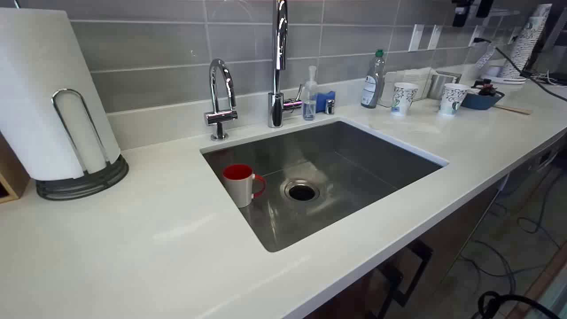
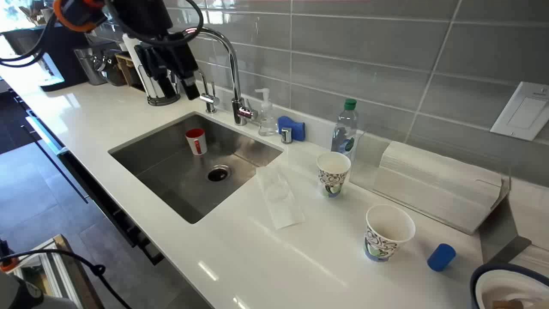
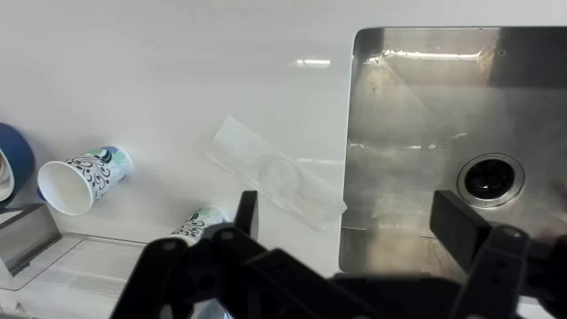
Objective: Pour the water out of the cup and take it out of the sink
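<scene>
While upright in sink (image 2: 180, 182), cup (image 2: 197, 142) lower than hand (image 2: 180, 92), well apart.

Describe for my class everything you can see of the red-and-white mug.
The mug is white outside and red inside, with a looped red handle on the side facing the drain. It looks ceramic. It stands upright on the bottom of the sink, near one end; whether its side also touches the sink is unclear. Whether it holds water cannot be made out.

Parted black fingers (image 3: 456, 226), steel sink (image 3: 398, 115), drain (image 3: 489, 179), patterned cups (image 3: 99, 173)
</scene>
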You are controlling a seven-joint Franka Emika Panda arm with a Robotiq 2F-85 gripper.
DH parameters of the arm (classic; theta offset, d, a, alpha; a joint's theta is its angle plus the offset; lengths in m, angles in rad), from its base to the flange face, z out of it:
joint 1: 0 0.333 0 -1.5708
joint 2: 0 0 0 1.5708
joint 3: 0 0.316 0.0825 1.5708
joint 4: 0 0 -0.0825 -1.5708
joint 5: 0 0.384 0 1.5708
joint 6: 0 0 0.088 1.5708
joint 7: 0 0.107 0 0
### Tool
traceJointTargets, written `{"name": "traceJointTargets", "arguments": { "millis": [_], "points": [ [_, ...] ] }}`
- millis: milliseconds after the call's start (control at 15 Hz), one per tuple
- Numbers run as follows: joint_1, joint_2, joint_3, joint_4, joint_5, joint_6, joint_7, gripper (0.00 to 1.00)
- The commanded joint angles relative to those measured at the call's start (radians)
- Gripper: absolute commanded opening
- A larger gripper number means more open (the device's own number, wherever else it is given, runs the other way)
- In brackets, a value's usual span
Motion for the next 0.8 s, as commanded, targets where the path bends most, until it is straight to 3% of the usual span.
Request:
{"name": "traceJointTargets", "arguments": {
  "millis": [0, 467, 733],
  "points": [
    [0.012, 0.001, -0.010, 0.002, -0.005, -0.003, 0.005, 1.00],
    [0.012, 0.001, -0.010, 0.002, -0.005, -0.003, 0.005, 1.00],
    [0.101, 0.110, 0.054, 0.043, 0.036, 0.045, 0.007, 1.00]
  ]
}}
